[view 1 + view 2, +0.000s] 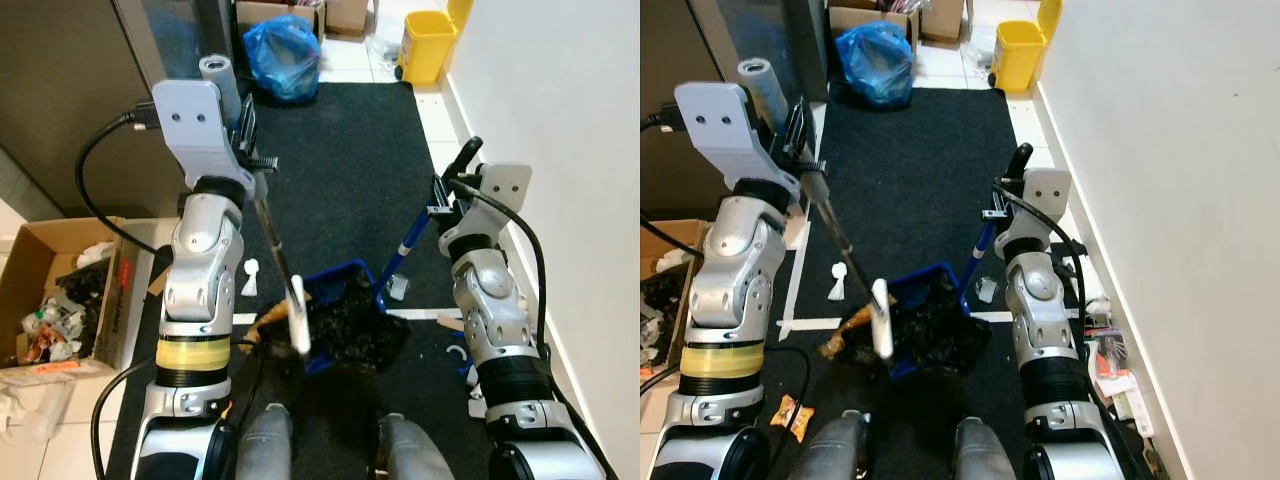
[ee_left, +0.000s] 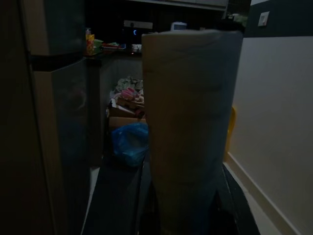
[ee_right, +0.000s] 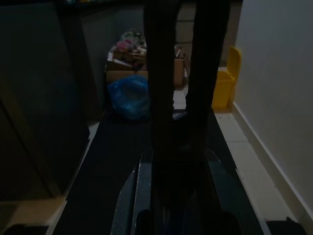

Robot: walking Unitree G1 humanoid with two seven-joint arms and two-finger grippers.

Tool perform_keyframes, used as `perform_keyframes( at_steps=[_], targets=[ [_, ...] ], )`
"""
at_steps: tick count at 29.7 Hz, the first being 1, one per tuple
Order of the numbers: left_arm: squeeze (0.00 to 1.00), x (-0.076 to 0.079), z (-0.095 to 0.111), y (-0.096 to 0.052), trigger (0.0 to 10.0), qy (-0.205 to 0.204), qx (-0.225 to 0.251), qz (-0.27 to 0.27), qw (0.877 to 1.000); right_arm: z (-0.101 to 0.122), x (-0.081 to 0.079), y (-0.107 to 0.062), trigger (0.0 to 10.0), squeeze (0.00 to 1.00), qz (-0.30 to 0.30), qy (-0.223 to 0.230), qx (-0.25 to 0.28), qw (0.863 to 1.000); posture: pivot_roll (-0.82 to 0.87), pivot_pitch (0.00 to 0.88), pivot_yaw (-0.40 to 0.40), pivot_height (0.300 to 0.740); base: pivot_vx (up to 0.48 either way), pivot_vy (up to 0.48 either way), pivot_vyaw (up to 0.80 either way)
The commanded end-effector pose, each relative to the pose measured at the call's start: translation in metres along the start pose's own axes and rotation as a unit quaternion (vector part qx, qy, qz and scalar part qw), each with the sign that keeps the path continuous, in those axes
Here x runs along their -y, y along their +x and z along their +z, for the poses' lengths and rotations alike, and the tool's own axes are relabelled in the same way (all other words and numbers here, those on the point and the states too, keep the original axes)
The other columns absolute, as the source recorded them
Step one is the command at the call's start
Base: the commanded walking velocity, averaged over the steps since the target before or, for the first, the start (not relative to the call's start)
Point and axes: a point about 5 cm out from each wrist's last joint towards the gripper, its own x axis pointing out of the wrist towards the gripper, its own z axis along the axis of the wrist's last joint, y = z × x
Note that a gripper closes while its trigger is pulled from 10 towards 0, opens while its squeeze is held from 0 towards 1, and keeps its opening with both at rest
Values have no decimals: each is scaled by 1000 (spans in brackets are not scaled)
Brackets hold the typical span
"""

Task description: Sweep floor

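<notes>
I see a black mat (image 1: 350, 160) along the wall, tiles beyond. Left gripper (image 1: 245, 135) clamps the broom (image 1: 272, 235); right gripper (image 1: 462, 160) holds the dustpan (image 1: 345, 300) handle.

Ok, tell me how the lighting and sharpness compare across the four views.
Left eye view: bright and sharp, the blue dustpan and black mat clear. Right eye view: equally well lit, the white wall slightly washed out. Left wrist view: very dark, a close pale cylinder soft and out of focus. Right wrist view: dim, a near black silhouette up the middle, the blue bag still readable.
</notes>
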Motion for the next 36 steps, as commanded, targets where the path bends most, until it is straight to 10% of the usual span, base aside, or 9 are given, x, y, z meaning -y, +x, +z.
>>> perform_keyframes(
  at_steps=[1, 24, 36],
  targets=[
    [0, 13, 19, 4, 10000, -9, 39, -21, 999, 28, -2, 5, 10000, 0, -3, 12, 56, 998, 135, 88, -42, 740, 0, 0, 0],
    [0, 23, 66, 9, 10000, -12, 103, -55, 993, 102, -11, 0, 10000, 0, 13, 36, 178, 983, 139, 83, -35, 740, 0, 0, 0],
    [0, 23, 64, 9, 10000, -10, 95, -53, 994, 94, -9, 0, 10000, 0, 6, 34, 164, 986, 141, 85, -33, 740, 0, 0, 0]
  ],
)
